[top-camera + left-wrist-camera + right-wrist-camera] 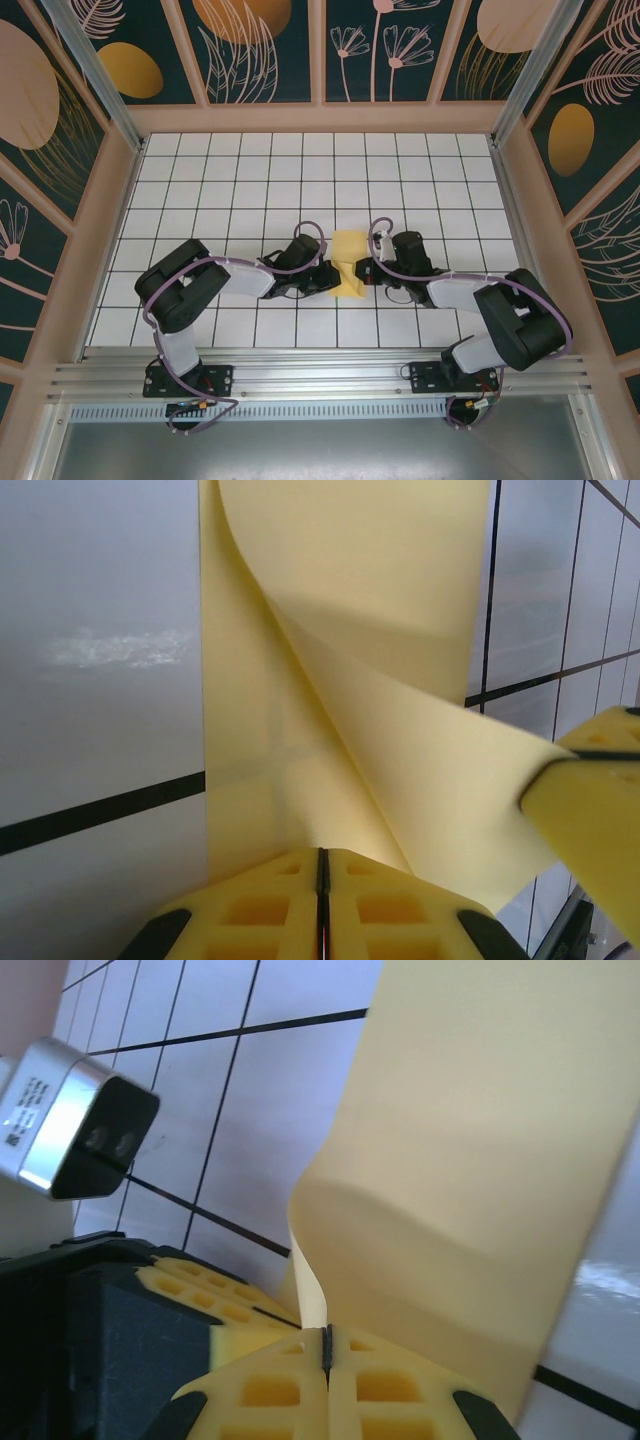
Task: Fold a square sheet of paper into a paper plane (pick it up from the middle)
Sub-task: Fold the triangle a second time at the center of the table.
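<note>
Held from both sides: square sheet of paper (347, 255), long axis 12–6.
Clamped by left gripper (322, 880) from 9 o'clock, right gripper (327, 1350) from 3.

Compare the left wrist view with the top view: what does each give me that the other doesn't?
Left wrist: the left tool pinched shut on the paper edge, the sheet curling diagonally toward the right tool, faint creases. Top: the left arm and right arm whole, and the patterned walls. Shared: the yellow paper held between both tools over the white grid table.
</note>
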`<action>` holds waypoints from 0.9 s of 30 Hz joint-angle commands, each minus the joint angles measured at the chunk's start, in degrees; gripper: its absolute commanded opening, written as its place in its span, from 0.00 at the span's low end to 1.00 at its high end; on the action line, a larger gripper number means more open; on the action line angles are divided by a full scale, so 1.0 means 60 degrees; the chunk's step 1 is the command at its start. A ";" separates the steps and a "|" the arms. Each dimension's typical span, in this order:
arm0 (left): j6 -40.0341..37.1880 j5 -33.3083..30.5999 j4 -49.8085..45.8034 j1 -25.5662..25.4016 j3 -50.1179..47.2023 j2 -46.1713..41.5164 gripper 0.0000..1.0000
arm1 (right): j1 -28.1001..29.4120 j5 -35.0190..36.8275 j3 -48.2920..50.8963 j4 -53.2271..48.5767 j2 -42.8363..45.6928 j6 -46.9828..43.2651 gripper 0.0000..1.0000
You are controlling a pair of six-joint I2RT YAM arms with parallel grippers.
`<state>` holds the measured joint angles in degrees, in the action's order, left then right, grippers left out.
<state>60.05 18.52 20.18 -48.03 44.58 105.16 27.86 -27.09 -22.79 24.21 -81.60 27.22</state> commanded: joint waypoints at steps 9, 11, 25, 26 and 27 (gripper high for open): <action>-0.0297 -0.0467 -0.0889 -0.0067 0.0056 0.0153 0.11 | -0.0532 -0.0517 -0.0772 -0.0838 -0.0457 -0.1248 0.00; -0.0291 -0.0465 -0.0890 -0.0070 0.0056 0.0145 0.11 | -0.0610 -0.0566 -0.0938 -0.0939 -0.0612 -0.1403 0.00; -0.0370 -0.0524 -0.0975 -0.0064 0.0129 0.0060 0.12 | -0.0823 -0.1244 -0.1479 -0.1590 -0.1219 -0.2226 0.03; -0.0370 -0.0524 -0.0973 -0.0068 0.0129 0.0039 0.12 | -0.0832 -0.1256 -0.1559 -0.1683 -0.1300 -0.2276 0.03; -0.0370 -0.0524 -0.0965 -0.0070 0.0134 0.0029 0.12 | -0.0827 -0.1218 -0.1603 -0.1753 -0.1360 -0.2330 0.03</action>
<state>59.37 17.50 19.00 -48.34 45.12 105.14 23.29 -32.73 -30.28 15.55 -88.42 15.88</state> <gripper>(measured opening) 0.120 0.050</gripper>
